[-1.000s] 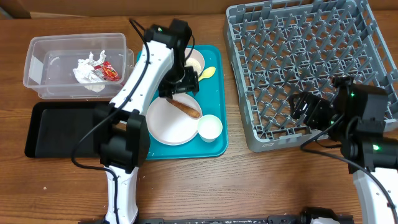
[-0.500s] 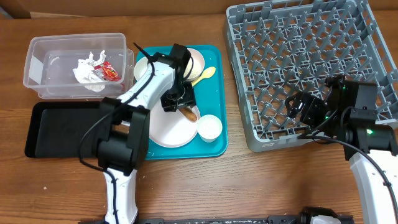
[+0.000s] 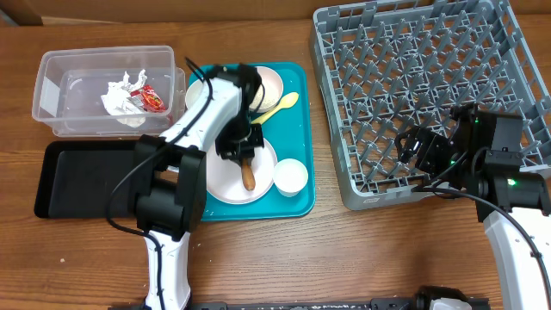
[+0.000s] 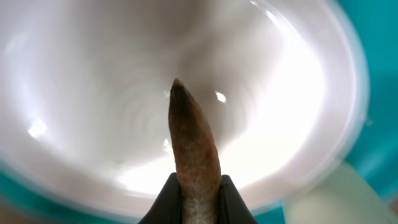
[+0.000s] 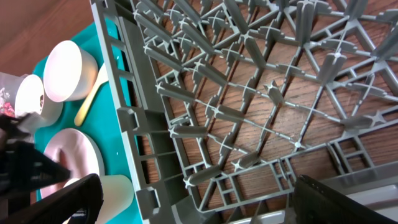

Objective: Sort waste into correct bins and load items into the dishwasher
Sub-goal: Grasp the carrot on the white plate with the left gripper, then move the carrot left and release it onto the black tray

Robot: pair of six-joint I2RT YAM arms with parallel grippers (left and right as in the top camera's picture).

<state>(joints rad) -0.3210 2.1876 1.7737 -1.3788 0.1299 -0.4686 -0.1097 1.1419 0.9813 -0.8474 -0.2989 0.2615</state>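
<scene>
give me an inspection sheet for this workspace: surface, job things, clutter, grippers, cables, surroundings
surface: wooden table carrying a teal tray
job's things: sausage over the white plate; bowl, cup and spoon on the teal tray; crumpled paper and red wrapper in the clear tub; black tray and dish rack hold nothing visible
clutter: nothing seen
grippers: left gripper shut on the sausage; right gripper open at the rack's near corner, holding nothing
cables: black cables loop along both arms, none snagged
surroundings: nothing seen
</scene>
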